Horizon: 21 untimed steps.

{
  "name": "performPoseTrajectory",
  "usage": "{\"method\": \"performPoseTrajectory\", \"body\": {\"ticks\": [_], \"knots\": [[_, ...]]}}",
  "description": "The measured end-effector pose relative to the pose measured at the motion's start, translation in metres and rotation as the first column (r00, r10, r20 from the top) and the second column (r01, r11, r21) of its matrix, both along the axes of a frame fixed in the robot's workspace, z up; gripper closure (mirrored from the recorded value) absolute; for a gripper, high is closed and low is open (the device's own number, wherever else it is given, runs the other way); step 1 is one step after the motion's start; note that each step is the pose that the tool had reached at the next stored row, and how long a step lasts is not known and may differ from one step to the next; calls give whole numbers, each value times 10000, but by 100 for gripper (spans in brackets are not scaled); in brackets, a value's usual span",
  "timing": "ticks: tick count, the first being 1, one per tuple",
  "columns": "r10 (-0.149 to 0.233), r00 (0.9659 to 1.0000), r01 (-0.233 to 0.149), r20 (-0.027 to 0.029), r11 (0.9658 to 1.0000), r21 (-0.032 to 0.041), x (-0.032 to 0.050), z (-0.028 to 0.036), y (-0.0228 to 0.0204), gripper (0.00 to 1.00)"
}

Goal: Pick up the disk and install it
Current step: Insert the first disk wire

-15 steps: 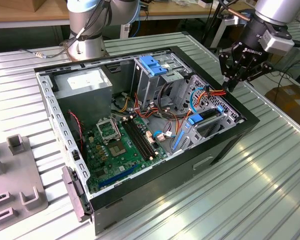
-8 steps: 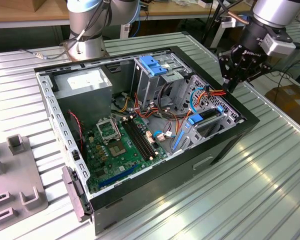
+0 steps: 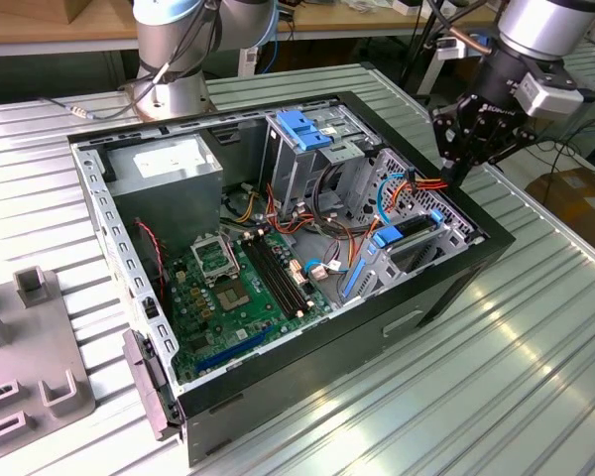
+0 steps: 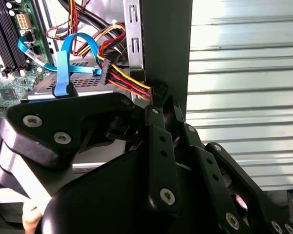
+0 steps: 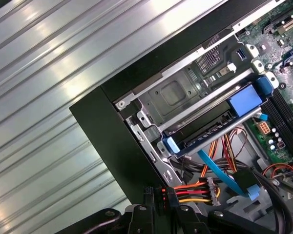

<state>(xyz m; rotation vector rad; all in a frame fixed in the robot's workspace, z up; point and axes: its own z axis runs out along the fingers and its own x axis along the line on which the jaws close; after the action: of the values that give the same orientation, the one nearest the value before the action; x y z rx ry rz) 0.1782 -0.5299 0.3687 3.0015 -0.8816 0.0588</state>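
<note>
Disk [image 3: 421,236] seated in its bay, gripper [image 3: 454,174] on the power plug [image 4: 158,90]
I see the disk low in the case [image 3: 446,297] at the exterior view's right; gripper looks pinched narrow on that black plug at the far right corner

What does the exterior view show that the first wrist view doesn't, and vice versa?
Exterior view: the grey metal power-supply box, the tall metal drive cage with a blue handle and the grey robot arm base. First wrist view: the black plug ending the red and yellow wires. Shared: the flat dark disk with blue rails in its bay, the black hand, the ribbed metal table.
</note>
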Motion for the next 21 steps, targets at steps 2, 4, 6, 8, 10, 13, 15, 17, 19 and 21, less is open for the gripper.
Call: {"method": "performPoseTrajectory", "body": {"ticks": [2, 4, 6, 8, 10, 13, 15, 17, 19, 21], "knots": [[38, 10000, -38, 10, 10000, -3, -1, -3, 0, 76], [54, 10000, -54, 20, 10000, 1, 0, -14, 0, 76], [72, 10000, -72, 30, 10000, -2, 0, -20, 0, 76], [73, 10000, -73, 31, 10000, -1, 0, -20, 0, 76], [73, 10000, -73, 31, 10000, -1, -1, -21, 0, 78], [75, 10000, -75, 30, 10000, 2, -1, -19, 0, 84], [58, 10000, -58, 30, 10000, 0, -1, 7, 0, 84], [-112, 9999, 112, 30, 9999, 2, -2, 30, 0, 84], [-314, 9995, 314, 30, 9995, 3, -2, 30, 0, 84], [-580, 9983, 580, 31, 9983, 0, -2, 32, 0, 84]]}}
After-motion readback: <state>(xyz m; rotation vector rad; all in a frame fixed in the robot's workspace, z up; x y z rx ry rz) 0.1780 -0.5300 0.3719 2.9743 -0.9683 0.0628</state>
